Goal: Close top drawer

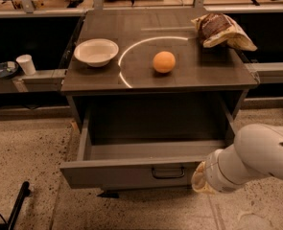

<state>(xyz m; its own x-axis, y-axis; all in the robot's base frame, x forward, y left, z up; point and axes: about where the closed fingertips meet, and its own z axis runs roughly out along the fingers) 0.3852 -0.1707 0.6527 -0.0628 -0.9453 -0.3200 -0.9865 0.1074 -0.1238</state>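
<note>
Gripper: my gripper (201,178) sits low at the right end of the top drawer's (126,174) front panel, touching it or just beside it; I cannot tell whether it is released or clenched.
Arm: the white arm (258,155) reaches in from the right of the drawer.
Top drawer: pulled well out of the cabinet, with its dark handle (168,172) at the middle of the front, left of the gripper.
Risk, skew: I judge that a push at the right end rather than the middle could twist the box and bind it on its runners.
Risk, slip: the gripper could slide off the panel's corner, and the arm would then meet the cabinet side.
Risk, jolt: a hard shove could shake the top and set the orange (164,62) rolling.
Surface: the grey worktop (131,32) above the drawer carries a white bowl (96,51) on the left, the orange in the middle and a crumpled bag (222,30) at the back right.
Room: a speckled floor (26,152) lies below the drawer; a paper cup (26,63) stands on a ledge well to its left.
</note>
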